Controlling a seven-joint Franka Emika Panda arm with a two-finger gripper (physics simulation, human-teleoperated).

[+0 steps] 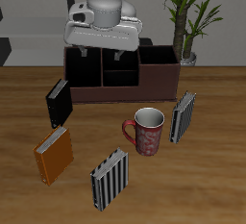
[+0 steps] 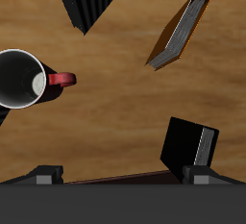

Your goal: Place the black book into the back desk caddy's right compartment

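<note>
The black book (image 1: 59, 101) stands on the table in front of one end of the back desk caddy (image 1: 125, 86), apart from it; it also shows in the wrist view (image 2: 187, 143). The caddy is a long maroon box against the back of the table. Its right compartment (image 1: 159, 59) is the large section at the end away from the black book. My gripper (image 1: 101, 55) hangs above the caddy's other end and middle, with its fingers (image 2: 46, 174) wide apart, open and empty.
A red patterned mug (image 1: 147, 130) stands mid-table. An orange book (image 1: 54, 155) and a striped book (image 1: 110, 178) stand near the front edge. Another striped book (image 1: 183, 117) stands beside the mug. A potted plant (image 1: 187, 21) is behind the caddy's end.
</note>
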